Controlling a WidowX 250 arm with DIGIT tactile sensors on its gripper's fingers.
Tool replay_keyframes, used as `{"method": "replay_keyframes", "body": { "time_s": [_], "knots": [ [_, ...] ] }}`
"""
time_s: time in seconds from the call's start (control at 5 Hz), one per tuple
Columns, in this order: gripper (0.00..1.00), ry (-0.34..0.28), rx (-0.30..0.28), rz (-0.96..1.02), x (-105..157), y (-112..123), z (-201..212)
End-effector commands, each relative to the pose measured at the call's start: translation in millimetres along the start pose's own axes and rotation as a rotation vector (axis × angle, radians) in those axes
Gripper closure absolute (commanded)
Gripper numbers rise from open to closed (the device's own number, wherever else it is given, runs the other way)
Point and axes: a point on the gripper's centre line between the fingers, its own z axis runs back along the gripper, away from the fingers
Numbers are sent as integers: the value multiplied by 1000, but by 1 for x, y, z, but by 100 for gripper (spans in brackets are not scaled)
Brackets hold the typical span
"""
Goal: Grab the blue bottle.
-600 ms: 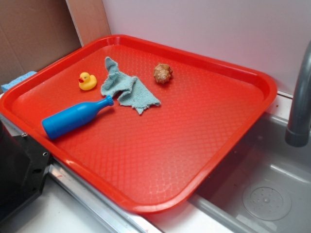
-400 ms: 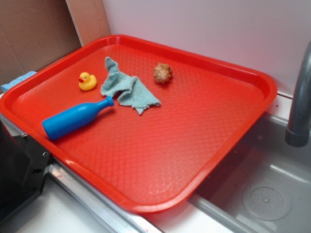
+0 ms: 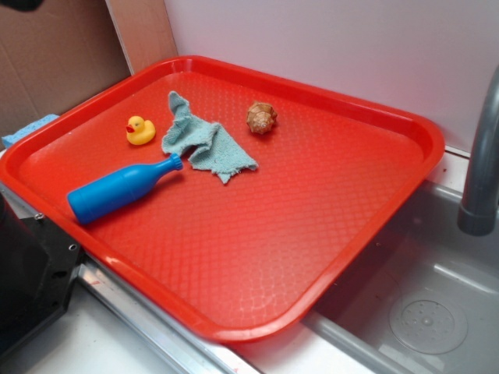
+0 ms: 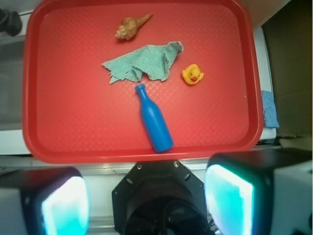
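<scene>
Wrist view, gripper [image 4: 146,200] high, jaws apart

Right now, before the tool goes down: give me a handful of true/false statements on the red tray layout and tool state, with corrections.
1. The smooth bright blue plastic bottle lies on its side on the red plastic tray. True.
2. The bottle's cap points at the small yellow rubber duck. False: it points at the pale teal terry cloth; the duck sits off to one side.
3. The brown spiral seashell rests on the cloth. False: it sits apart from it, on bare tray.
4. The tool is open and holds nothing. True.
5. The tool touches the bottle. False: it is well clear of it.
</scene>
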Motion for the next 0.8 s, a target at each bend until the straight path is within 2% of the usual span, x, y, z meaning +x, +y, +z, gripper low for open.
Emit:
{"method": "replay_keyframes", "body": {
  "time_s": [0.0,0.2,0.4,0.6],
  "knots": [
    [0,-53,-4,-11,13,3,-35],
    [0,-53,-30,-51,19,7,-60],
    [0,-47,20,-90,21,8,-86],
    [0,-25,41,-104,21,10,-112]
  ]
}}
